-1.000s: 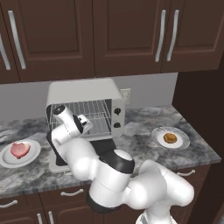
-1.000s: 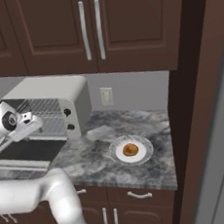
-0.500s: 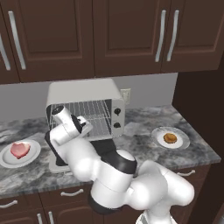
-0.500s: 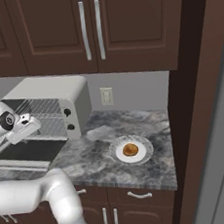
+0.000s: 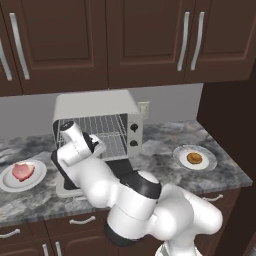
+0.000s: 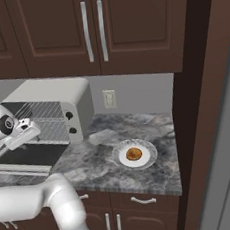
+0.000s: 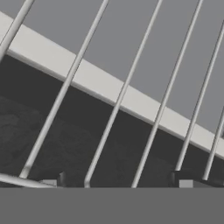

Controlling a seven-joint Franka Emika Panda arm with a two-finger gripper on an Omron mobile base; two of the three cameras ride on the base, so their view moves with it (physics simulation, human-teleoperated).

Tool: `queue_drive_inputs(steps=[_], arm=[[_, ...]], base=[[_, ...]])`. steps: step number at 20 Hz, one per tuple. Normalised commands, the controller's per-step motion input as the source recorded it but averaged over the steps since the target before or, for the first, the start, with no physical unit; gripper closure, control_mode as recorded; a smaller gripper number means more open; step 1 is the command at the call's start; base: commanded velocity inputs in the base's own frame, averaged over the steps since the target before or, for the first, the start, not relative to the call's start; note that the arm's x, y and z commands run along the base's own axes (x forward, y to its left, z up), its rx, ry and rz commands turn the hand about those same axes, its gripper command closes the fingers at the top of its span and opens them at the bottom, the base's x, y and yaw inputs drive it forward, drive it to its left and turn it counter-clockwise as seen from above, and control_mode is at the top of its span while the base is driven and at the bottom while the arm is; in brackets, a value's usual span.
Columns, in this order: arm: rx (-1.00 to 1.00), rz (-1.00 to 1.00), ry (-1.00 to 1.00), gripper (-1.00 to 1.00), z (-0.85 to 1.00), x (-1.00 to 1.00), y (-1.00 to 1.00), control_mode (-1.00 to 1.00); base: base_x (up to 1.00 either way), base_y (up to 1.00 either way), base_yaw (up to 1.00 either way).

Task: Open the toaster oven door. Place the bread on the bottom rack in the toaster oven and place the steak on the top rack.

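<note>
Pincer (image 7: pixel 118 180) spread wide, nothing held, tips just above thin silver wire rack (image 7: pixel 122 94) w/in light grey toaster oven (image 5: pixel 97 107).

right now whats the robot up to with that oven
The arm is reaching into the toaster oven, whose door is already dropped open onto the counter. The gripper sits right over a wire rack, jaws apart with nothing between them. Which rack it is cannot be told. Neither food has been loaded yet: the steak lies on its plate left of the oven, and the bread rests on its plate to the right.
</note>
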Motion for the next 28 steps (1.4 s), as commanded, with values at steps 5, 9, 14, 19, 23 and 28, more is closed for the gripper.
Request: queue_drive_inputs(steps=[5,9,14,19,23,28], arm=[[0.06,0.05,0.05,-1.0,-0.86,-0.72,0.07,-1.0],[0.05,0.05,0.04,-1.0,-0.86,-0.73,0.08,-1.0],[0.05,0.05,0.05,-1.0,-0.86,-0.73,0.09,-1.0],[0.05,0.05,0.04,-1.0,-0.83,-0.77,0.1,-1.0],[0.06,0.05,0.03,-1.0,-0.79,-0.81,0.09,-1.0],[0.04,0.04,0.02,-1.0,-0.79,-0.82,0.1,-1.0]], base=[[0.0,0.0,0.0],[0.0,0.0,0.0],[0.0,0.0,0.0],[0.0,0.0,0.0],[0.0,0.0,0.0],[0.0,0.0,0.0]])
